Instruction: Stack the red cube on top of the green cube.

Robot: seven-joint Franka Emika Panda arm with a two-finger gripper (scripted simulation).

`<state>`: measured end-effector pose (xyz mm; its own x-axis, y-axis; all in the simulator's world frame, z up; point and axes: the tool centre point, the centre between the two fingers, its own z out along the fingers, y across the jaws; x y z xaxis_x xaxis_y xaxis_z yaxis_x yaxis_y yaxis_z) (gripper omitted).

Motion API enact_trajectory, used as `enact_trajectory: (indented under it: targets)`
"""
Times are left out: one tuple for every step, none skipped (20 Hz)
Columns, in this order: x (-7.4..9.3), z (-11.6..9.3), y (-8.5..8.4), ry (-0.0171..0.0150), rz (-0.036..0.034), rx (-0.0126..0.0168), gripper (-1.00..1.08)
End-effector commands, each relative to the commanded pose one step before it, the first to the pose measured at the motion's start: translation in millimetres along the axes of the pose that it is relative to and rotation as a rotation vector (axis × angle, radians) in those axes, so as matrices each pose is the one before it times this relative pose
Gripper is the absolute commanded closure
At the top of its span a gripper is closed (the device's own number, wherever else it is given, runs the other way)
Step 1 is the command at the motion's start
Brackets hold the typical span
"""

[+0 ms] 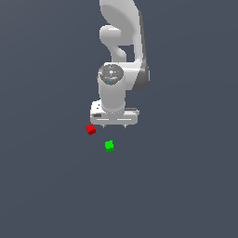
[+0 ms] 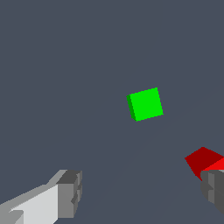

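The scene is seen from high up and well back in the exterior view — arm (image 1: 118, 69) and floor included. The floor is faced closely from the wrist; green cube (image 1: 109, 145) (image 2: 145, 104) and red cube (image 1: 90, 129) (image 2: 205, 162) are shared.

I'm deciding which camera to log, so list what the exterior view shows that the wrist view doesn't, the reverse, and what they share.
Only the exterior view: the whole arm with the gripper hanging beside the red cube, and all of both cubes.

Only the wrist view: the fingertips up close and spread wide, nothing between them, one partly covering the red cube.

Both: the red cube, the green cube apart from it, neither held, and the plain grey floor.
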<state>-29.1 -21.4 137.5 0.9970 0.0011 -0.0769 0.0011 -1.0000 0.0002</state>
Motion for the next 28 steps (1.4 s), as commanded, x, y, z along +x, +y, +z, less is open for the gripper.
enact_trajectory:
  targets:
    - [0.00, 0.00, 0.01, 0.00000, 0.00000, 0.00000, -0.92]
    - [-0.09, 0.05, 0.00, 0.00009, -0.00068, -0.00005, -0.92]
    - [-0.26, 0.20, 0.42, 0.00017, -0.00137, -0.00005, -0.92]
    - [-0.44, 0.31, 0.53, 0.00032, -0.00256, -0.00011, -0.92]
    - [-0.62, 0.43, 0.68, 0.00046, -0.00369, -0.00015, -0.92]
    - [-0.79, 0.55, 0.93, 0.00058, -0.00464, -0.00019, -0.92]
    - [-0.96, 0.68, 1.15, 0.00071, -0.00564, -0.00024, -0.92]
    - [-1.13, 0.80, 1.34, 0.00084, -0.00667, -0.00028, -0.92]
    - [-1.30, 0.92, 1.54, 0.00097, -0.00768, -0.00032, -0.92]
    - [-1.47, 1.03, 1.73, 0.00110, -0.00869, -0.00037, -0.92]
    - [-1.63, 1.15, 1.95, 0.00122, -0.00963, -0.00041, -0.92]
    - [-1.79, 1.27, 2.14, 0.00134, -0.01060, -0.00045, -0.92]
    - [-1.95, 1.38, 2.32, 0.00146, -0.01158, -0.00049, -0.92]
    - [-2.10, 1.49, 2.53, 0.00158, -0.01247, -0.00053, -0.92]
    - [-2.25, 1.60, 2.71, 0.00170, -0.01341, -0.00057, -0.92]
    - [-2.40, 1.71, 2.91, 0.00181, -0.01429, -0.00060, -0.92]
    - [-2.54, 1.82, 3.09, 0.00192, -0.01518, -0.00064, -0.92]
    - [-2.67, 1.92, 3.28, 0.00203, -0.01604, -0.00068, -0.92]
    - [-2.81, 2.03, 3.45, 0.00215, -0.01689, -0.00071, -0.92]
    - [-2.94, 2.13, 3.63, 0.00225, -0.01772, -0.00075, -0.92]
    - [-3.05, 2.22, 3.80, 0.00235, -0.01844, -0.00078, -0.92]
    - [-3.04, 2.22, 3.82, 0.00235, -0.01846, -0.00078, -0.92]
    - [-3.01, 2.21, 3.80, 0.00234, -0.01831, -0.00077, -0.92]
    - [-2.98, 2.20, 3.78, 0.00232, -0.01817, -0.00076, -0.92]
    - [-2.95, 2.18, 3.77, 0.00231, -0.01804, -0.00076, -0.92]
    - [-2.92, 2.17, 3.76, 0.00230, -0.01791, -0.00075, -0.92]
    - [-2.89, 2.16, 3.75, 0.00229, -0.01779, -0.00074, -0.92]
    - [-2.86, 2.15, 3.74, 0.00228, -0.01768, -0.00073, -0.92]
